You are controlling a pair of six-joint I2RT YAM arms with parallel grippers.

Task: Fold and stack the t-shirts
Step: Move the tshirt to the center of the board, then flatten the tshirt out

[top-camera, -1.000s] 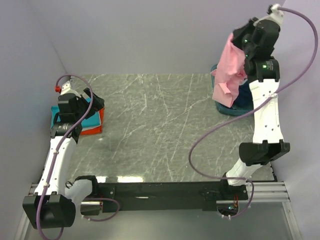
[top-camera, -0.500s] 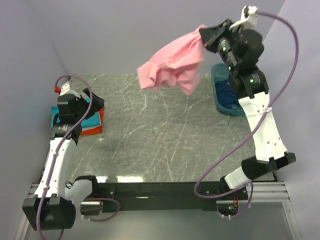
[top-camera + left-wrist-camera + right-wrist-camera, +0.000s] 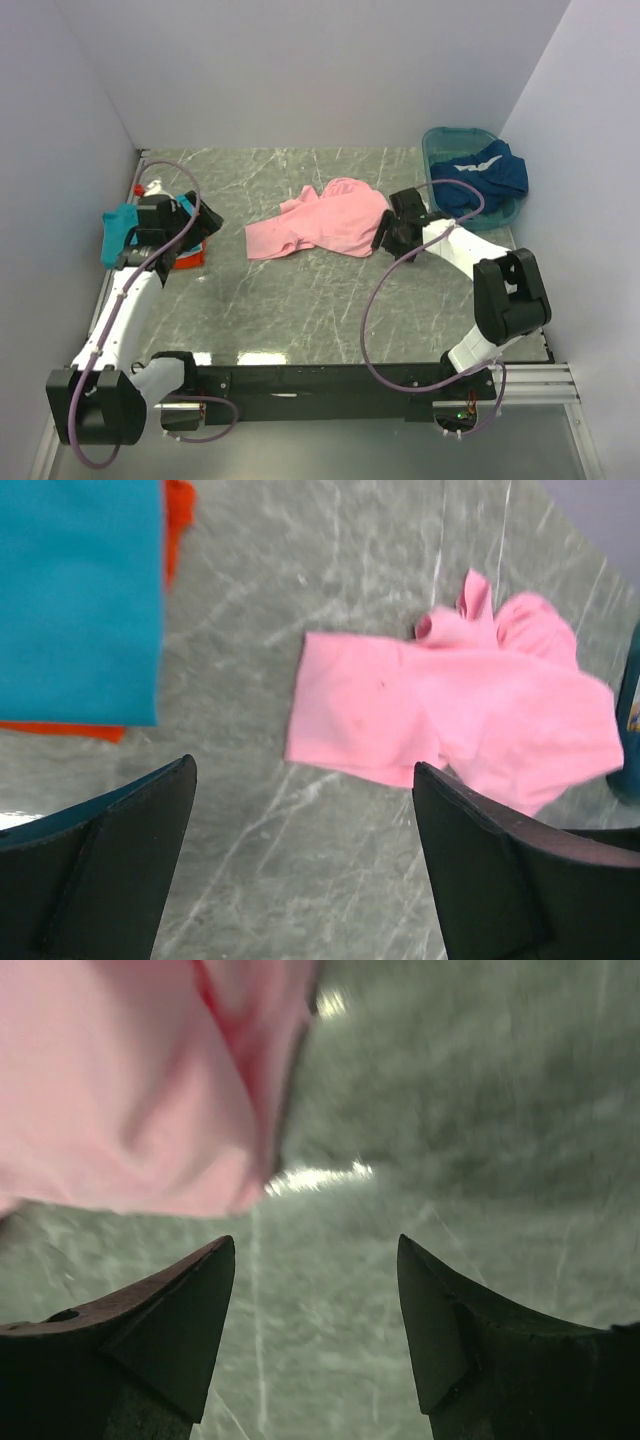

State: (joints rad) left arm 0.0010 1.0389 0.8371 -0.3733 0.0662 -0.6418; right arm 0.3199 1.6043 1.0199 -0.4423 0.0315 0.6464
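Observation:
A light pink t-shirt (image 3: 320, 225) lies crumpled and partly spread in the middle of the table; it also shows in the left wrist view (image 3: 450, 710) and the right wrist view (image 3: 130, 1080). My right gripper (image 3: 383, 232) is low at the shirt's right edge, open, with only bare table between its fingers (image 3: 315, 1242). A teal t-shirt (image 3: 120, 238) lies on an orange t-shirt (image 3: 190, 256) at the far left. My left gripper (image 3: 198, 228) hovers by that stack, open and empty (image 3: 304, 768), facing the pink shirt. A dark blue t-shirt (image 3: 490, 175) sits in the basin.
A teal plastic basin (image 3: 432, 140) stands at the back right corner. Grey walls close in the table (image 3: 300, 300) on the left, back and right. The right arm's purple cable (image 3: 368, 300) loops over the table's near right part.
The right arm swung down from high at the back right, carried the pink shirt over the table and let it go. Its jaws opened. The left gripper shifted slightly toward the middle.

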